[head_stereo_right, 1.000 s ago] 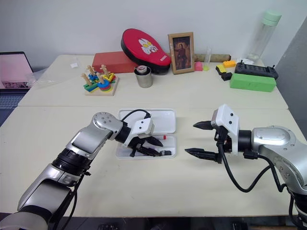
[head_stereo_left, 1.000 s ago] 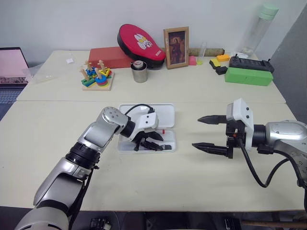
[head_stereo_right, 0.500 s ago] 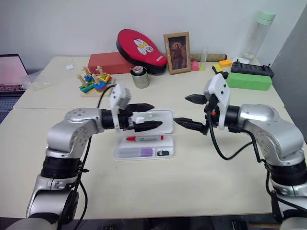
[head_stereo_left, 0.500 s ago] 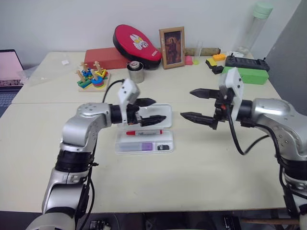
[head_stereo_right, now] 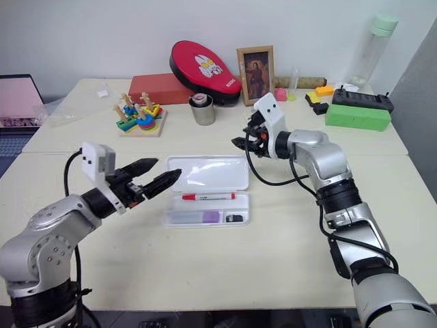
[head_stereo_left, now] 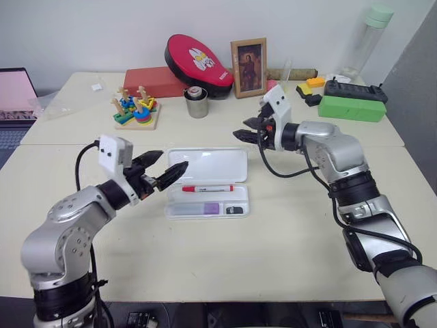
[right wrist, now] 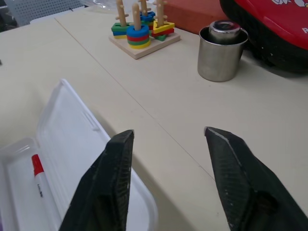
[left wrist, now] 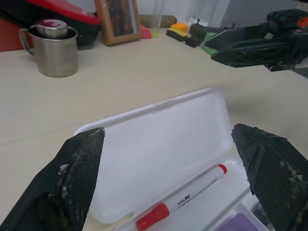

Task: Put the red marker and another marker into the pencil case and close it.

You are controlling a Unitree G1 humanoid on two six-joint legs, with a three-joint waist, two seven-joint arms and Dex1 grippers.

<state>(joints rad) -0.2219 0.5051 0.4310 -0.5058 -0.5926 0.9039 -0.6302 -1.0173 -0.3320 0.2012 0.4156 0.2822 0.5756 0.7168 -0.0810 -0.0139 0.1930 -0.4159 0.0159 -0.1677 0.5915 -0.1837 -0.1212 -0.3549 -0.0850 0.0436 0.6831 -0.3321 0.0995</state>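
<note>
The white pencil case [head_stereo_left: 208, 165] lies open mid-table with its lid flat behind the tray. In the tray rest the red marker [head_stereo_left: 207, 188], a lilac highlighter [head_stereo_left: 210, 207] and a small black item [head_stereo_left: 234, 210]. My left gripper [head_stereo_left: 173, 161] hovers just left of the case, open and empty, pointing across it. My right gripper [head_stereo_left: 242, 128] hangs above the table just beyond the lid's far right corner. Its fingers [right wrist: 115, 163] stand apart with nothing between them. The marker [left wrist: 185, 199] and the lid [left wrist: 159, 144] lie between the left fingers in the left wrist view.
A metal cup [head_stereo_left: 197, 101] and a wooden ring-stacker toy [head_stereo_left: 138, 108] stand behind the case. Farther back are a red padded case [head_stereo_left: 199, 61], a picture frame [head_stereo_left: 248, 58], a red box [head_stereo_left: 151, 80], a green box [head_stereo_left: 353, 108] and a tall bottle [head_stereo_left: 367, 37]. A laptop [head_stereo_left: 15, 96] sits far left.
My left gripper has come up out of the tray, moved left and opened. My right gripper has swung forward and left to the lid's far corner, its fingers closer together.
</note>
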